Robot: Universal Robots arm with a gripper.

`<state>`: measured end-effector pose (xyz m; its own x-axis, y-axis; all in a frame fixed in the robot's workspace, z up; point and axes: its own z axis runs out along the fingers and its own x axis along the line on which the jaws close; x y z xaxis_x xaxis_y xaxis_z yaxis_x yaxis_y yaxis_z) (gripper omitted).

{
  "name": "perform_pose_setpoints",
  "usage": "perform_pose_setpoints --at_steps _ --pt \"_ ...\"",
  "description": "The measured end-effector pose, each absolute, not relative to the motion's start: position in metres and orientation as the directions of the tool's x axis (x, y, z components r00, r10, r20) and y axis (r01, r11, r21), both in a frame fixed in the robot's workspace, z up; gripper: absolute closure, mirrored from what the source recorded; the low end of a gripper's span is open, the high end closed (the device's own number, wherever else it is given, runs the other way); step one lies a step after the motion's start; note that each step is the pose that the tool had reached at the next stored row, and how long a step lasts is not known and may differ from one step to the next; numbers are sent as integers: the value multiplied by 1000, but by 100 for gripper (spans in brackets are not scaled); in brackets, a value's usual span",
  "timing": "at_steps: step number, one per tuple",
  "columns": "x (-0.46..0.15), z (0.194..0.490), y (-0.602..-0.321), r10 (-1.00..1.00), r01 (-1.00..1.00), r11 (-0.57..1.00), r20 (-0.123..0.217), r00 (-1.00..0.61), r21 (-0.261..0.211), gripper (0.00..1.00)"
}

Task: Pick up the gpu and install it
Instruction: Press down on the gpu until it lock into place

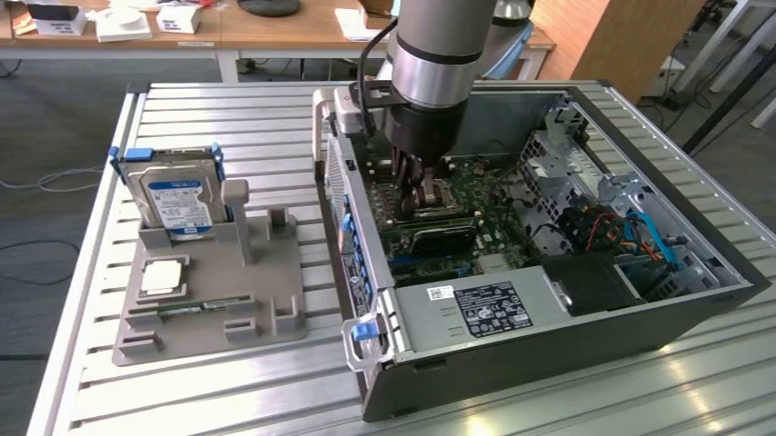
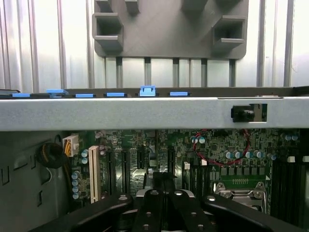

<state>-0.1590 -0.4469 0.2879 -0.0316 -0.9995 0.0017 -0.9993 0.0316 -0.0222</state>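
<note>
The robot arm stood almost straight up and down, reaching into the open computer case. Its gripper hung low over the green board inside, close to the long slots. The fingers were pressed together. In the wrist view a thin dark edge sat right at their tips, above the slots, but I could not tell if that was the gpu or if the fingers held anything. The case lay on its side on a silver table made of long metal strips. Beside the case, on the exterior view's left, was a grey holder. A hard drive stood up in it, and a square chip and a small green memory stick lay in it. Behind the table was a wooden desk.
</note>
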Motion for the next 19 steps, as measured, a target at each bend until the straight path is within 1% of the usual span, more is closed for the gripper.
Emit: perform_pose_setpoints --at_steps 11,19 --pt "-133 288 -447 -999 -999 32 2 -32 -21 89" --pt "-131 288 -447 -999 -999 32 2 -32 -21 89"
